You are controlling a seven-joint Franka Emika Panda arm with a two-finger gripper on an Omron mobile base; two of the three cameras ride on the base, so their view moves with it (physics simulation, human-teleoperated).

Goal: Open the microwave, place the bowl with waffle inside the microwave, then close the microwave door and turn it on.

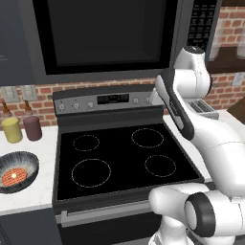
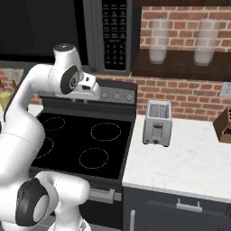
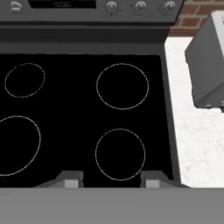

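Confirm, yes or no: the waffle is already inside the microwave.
No. The waffle lies in the bowl on the counter left of the stove, and the microwave door is shut.

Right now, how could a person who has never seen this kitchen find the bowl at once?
Start at the black-topped stove and look to the white counter on its left. The bowl sits there, near the front. Unlike the yellow jar and mauve jar behind it, it is wide, dark and striped, holding an orange-red waffle.
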